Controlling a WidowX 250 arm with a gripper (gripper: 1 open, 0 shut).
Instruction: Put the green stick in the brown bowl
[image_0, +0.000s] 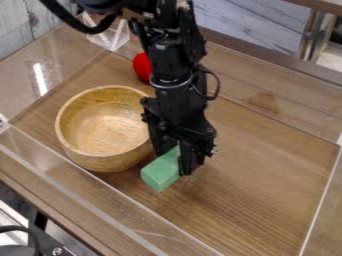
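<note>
The green stick (162, 173), a mint-green block, hangs tilted just above the table, to the right of the brown bowl. My black gripper (183, 163) points straight down and is shut on the stick's upper end. The brown bowl (102, 124) is a round wooden bowl with thick walls, standing empty at the left, its rim close to the gripper and stick.
A red strawberry-like toy (142, 66) lies behind the bowl, partly hidden by the arm. A clear wall (80, 180) runs along the front-left edge of the wooden table. Open tabletop (267, 160) lies to the right.
</note>
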